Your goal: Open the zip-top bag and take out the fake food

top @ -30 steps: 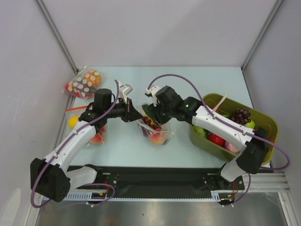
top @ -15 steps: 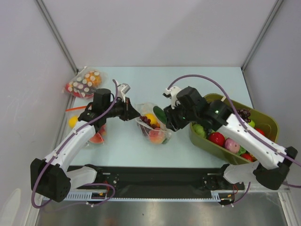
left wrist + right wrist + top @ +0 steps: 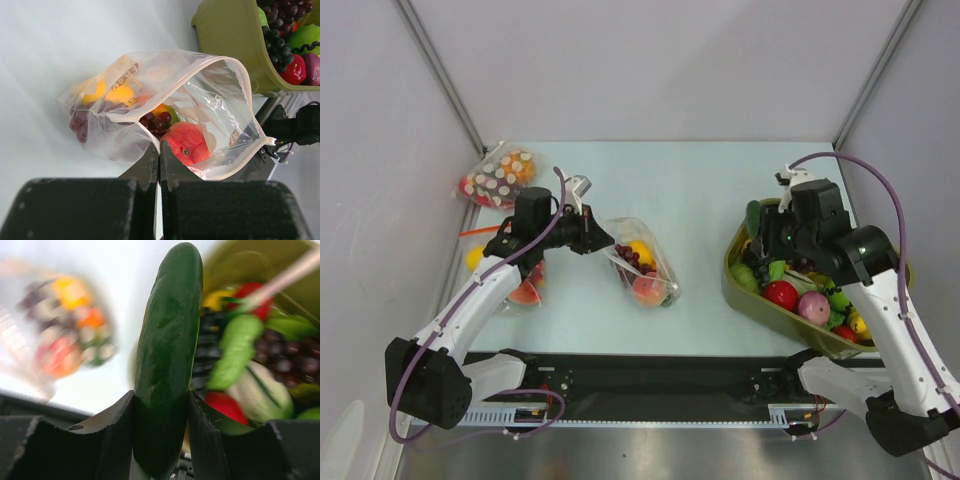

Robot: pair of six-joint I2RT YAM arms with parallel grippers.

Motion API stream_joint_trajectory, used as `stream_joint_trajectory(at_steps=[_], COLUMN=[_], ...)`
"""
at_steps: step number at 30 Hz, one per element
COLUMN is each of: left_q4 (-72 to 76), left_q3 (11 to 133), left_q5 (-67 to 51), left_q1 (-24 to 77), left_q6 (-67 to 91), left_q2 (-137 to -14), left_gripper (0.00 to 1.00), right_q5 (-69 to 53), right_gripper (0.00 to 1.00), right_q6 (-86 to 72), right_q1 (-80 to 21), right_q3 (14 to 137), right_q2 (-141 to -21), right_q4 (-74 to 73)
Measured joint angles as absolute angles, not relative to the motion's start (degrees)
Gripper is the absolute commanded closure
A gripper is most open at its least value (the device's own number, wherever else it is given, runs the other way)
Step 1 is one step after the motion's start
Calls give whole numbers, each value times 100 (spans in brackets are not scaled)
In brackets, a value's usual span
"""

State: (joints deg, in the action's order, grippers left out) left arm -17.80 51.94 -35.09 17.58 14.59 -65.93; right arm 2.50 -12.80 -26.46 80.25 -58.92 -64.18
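The zip-top bag [image 3: 642, 262] lies on the counter [image 3: 700, 180], near the middle, between the two arms. Its mouth is open wide, and it points toward the green bin [image 3: 760, 310].

The left end effector [image 3: 608, 246] is at the left edge of the bag. Its two fingers are pressed together on the thin plastic lip of the bag. In the left wrist view the lip runs right down into the closed fingertips [image 3: 159, 150].

Inside the bag [image 3: 210, 100] there is a pink-orange peach [image 3: 186, 144] close to the mouth. A dark grape bunch [image 3: 155, 122] sits behind it. An orange-yellow fruit [image 3: 112, 92] is deeper in, at the far end.

The right end effector [image 3: 757, 228] is up over the left end of the bin, well apart from the bag. Its fingers are clamped on a long dark green piece [image 3: 170, 355], one finger on each side. The green piece sticks straight out past the fingertips.

The bin holds many other toy fruits, red, green, purple and yellow. A dotted bag [image 3: 500, 175] with red and orange inside lies at the far left corner of the counter.
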Motion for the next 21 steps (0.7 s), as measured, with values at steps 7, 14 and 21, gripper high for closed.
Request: stream_joint_trajectory(at_steps=[7, 14, 21], left_q4=[-1785, -1787, -1787], left_q3=[5194, 5194, 5194], left_q5=[-3509, -3514, -3514], left_q1=[1758, 1758, 1754], left_q6=[1459, 1459, 1459], left_q2=[-6593, -6593, -6593], left_gripper=[100, 100, 100], right_q5=[-113, -506, -803], right_gripper=[68, 67, 66], right_q6=[-1243, -1236, -1243], right_q1=[-867, -541, -510], right_q3=[7201, 7105, 6847], right_q2=[-5986, -6086, -6333], right_q4=[-5839, -5312, -4993])
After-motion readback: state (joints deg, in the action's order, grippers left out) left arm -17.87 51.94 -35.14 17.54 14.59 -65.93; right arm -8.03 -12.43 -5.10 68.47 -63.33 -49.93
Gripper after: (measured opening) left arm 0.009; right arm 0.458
